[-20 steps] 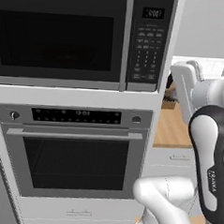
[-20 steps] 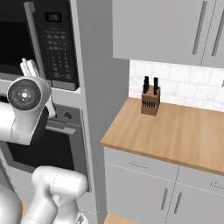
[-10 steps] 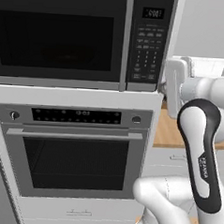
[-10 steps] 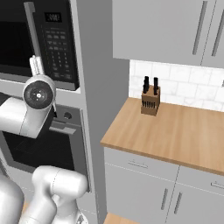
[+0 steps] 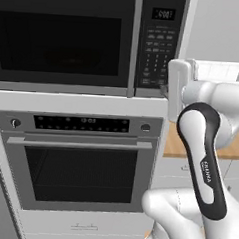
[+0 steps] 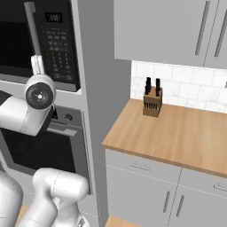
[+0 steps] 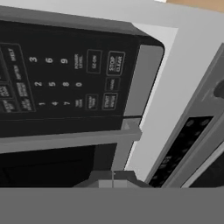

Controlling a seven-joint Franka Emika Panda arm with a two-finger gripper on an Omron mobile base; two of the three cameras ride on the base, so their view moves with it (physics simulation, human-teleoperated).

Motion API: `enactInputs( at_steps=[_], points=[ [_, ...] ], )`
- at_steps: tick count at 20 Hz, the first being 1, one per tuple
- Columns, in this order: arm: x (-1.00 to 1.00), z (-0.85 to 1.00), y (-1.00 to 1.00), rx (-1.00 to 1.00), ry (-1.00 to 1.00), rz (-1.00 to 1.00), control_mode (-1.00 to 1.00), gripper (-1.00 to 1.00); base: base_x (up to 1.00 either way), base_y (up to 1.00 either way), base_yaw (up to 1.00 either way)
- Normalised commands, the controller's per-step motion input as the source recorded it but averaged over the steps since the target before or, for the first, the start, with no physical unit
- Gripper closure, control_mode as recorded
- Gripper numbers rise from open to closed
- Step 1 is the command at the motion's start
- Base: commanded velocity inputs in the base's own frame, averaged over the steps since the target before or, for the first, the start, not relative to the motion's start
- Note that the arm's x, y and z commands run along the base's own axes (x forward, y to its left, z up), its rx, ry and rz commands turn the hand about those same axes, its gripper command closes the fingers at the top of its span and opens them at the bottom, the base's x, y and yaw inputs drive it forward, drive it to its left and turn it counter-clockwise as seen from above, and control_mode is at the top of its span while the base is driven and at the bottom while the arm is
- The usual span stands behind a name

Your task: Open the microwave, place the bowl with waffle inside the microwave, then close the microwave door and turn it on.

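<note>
Hand: my gripper pinched tight, empty, right by the keypad | microwave above the oven | microwave door closed | pinched to poke start, I think.

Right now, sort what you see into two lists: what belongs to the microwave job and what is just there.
Job:
microwave, shut
door with bar handle
keypad, rolled sideways in the hand view
gripper, at the keypad's lower edge

Just there:
oven
knife block
counter
drawers
upper cabinets
</note>
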Motion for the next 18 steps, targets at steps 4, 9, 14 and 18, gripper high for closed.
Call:
enactInputs(
  at_steps=[4,9,14,18],
  points=[
    [0.25,0.00,0.00,0.08,-0.05,0.00,-1.00,1.00,0.00,0.00,0.00],
    [0.28,0.00,0.00,0.02,-0.07,0.00,-1.00,1.00,0.00,0.00,0.00],
    [0.37,0.00,0.00,0.00,-0.06,0.00,-1.00,1.00,0.00,0.00,0.00],
    [0.42,-0.12,0.08,0.00,-0.01,-0.01,-1.00,1.00,0.00,0.00,0.00]
  ],
)
